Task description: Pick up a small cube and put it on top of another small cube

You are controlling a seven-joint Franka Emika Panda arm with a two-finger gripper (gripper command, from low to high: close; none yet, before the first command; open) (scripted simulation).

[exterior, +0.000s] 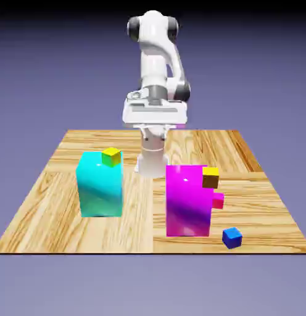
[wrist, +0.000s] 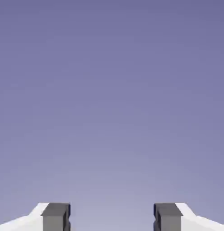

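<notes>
Jaws (wrist: 112,217) apart, pink cube (exterior: 218,200) beside magenta block (exterior: 187,200), lettering nowhere legible.

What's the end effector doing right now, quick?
End effector: open, nothing between its fingertips.

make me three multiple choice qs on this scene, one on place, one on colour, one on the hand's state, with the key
1. Where does the small blue cube sit?
a) on the tabletop
b) on the cyan block
c) in the hand

2. What colour is the tall block nearer the exterior view's right?
a) green
b) magenta
c) orange

3. How is the hand?
a) shut on a cube
b) shut on nothing
c) open and empty

Key: 1 a, it rests on bare wood; 2 b, the magenta block stands there; 3 c, the tips stand apart with only backdrop between.
</notes>
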